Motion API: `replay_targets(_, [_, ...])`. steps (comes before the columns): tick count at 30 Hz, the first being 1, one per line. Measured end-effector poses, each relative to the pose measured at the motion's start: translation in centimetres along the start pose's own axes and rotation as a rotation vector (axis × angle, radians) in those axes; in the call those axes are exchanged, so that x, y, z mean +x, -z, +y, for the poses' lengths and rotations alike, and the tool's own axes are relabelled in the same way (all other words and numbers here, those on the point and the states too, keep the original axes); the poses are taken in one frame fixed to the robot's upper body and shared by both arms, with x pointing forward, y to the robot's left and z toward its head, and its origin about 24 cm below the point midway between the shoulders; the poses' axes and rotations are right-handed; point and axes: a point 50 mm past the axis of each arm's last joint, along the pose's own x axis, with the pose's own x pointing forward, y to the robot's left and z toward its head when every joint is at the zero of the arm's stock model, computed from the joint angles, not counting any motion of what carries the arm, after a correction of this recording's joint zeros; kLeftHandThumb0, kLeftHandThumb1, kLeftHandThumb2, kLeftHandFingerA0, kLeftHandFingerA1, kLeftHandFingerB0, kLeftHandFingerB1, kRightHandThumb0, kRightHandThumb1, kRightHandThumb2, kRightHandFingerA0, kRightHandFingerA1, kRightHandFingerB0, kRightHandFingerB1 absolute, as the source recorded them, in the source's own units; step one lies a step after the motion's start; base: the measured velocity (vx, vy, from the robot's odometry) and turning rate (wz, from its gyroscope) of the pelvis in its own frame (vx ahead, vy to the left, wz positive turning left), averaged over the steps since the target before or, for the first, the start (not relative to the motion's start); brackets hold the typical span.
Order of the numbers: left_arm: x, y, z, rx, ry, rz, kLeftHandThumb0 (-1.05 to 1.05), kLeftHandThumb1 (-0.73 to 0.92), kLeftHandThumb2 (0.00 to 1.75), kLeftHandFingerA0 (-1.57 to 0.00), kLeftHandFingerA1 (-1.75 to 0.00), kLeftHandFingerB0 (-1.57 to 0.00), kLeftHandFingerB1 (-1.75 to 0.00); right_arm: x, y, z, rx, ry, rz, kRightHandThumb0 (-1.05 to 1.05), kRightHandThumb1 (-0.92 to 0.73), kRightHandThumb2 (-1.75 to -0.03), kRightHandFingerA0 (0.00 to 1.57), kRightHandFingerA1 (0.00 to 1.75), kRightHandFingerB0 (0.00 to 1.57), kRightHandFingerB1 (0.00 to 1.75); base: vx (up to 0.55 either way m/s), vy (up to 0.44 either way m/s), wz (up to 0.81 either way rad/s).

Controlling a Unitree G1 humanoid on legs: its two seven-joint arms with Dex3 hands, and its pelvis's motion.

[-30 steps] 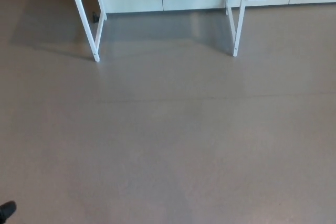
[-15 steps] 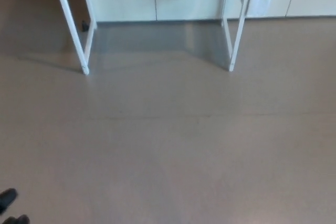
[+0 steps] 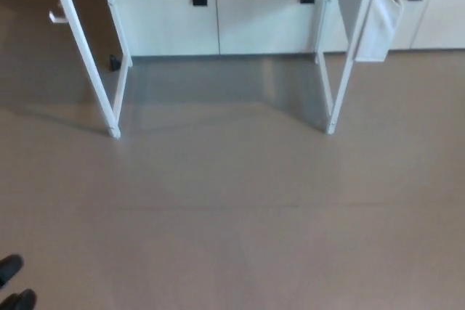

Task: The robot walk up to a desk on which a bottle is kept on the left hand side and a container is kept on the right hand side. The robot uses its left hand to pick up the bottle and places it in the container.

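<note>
White desk legs (image 3: 109, 99) stand on floor (image 3: 232, 215).

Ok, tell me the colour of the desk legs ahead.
White, clearest in the head view: the desk legs stand on a grey-brown floor.

We see even, soft indoor light, slightly blurred throughout. The white desk legs (image 3: 116, 110) cast a pale shadow on the floor (image 3: 240, 208), with faint sheen between them.
</note>
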Motion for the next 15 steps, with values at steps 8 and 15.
replay_targets(8, [-0.01, 0.18, 0.02, -0.003, 0.005, 0.012, -0.21, 0.66, 0.60, -0.50, -0.40, -0.39, -0.33, -0.18, 0.01, 0.11, 0.003, 0.003, 0.007, -0.10, -0.51, -0.93, 0.39, 0.61, 0.05, 0.45, 0.41, -0.030, -0.06])
replay_targets(15, [0.21, 0.03, -0.11, 0.003, 0.017, 0.019, -0.23, 0.65, 0.60, -0.53, -0.42, -0.43, -0.34, -0.28, 0.70, 0.01, 0.017, 0.012, 0.034, -0.13, -0.52, -0.93, 0.39, 0.61, 0.04, 0.45, 0.43, 0.114, -0.26])
